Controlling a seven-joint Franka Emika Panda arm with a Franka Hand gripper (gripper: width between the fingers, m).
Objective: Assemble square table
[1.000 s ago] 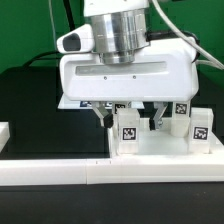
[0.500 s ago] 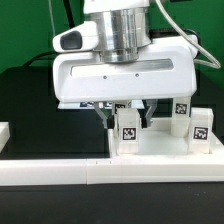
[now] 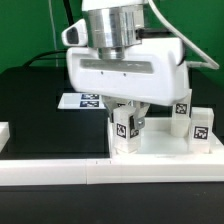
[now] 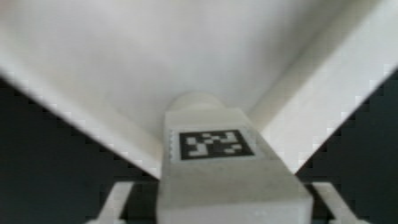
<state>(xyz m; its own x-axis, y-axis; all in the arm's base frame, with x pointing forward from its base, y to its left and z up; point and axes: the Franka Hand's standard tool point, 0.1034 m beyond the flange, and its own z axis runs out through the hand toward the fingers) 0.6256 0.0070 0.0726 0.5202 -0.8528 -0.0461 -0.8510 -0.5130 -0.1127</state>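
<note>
white square table top (image 3: 165, 148) lying flat on the black surface (image 3: 40, 105), pressed against the long white border rail (image 3: 110, 172) at the near edge, on the exterior view's right

tagged leg (image 3: 125, 126) standing upright on the table top, at its corner toward the exterior view's left, with a black-and-white tag facing the camera

end effector (image 3: 127, 118) lowered straight over that leg, one dark finger (image 3: 140, 122) pressed to the leg's side, the other mostly hidden behind the leg; closed on the leg, so far as the exterior view allows

in the wrist view, same leg (image 4: 217, 150) rising between the two light fingers (image 4: 121, 198), tag plain on its face, table top (image 4: 160, 50) spreading pale behind it

two further legs (image 3: 181, 116) and (image 3: 200, 127) upright on the table top, at its far and near corners on the exterior view's right, well apart from the gripped leg

marker board (image 3: 82, 99) flat on the surface behind the table top, toward the exterior view's left, partly hidden by the white wrist housing

small white block (image 3: 4, 134) at the exterior view's left edge, well apart from the table top
</note>
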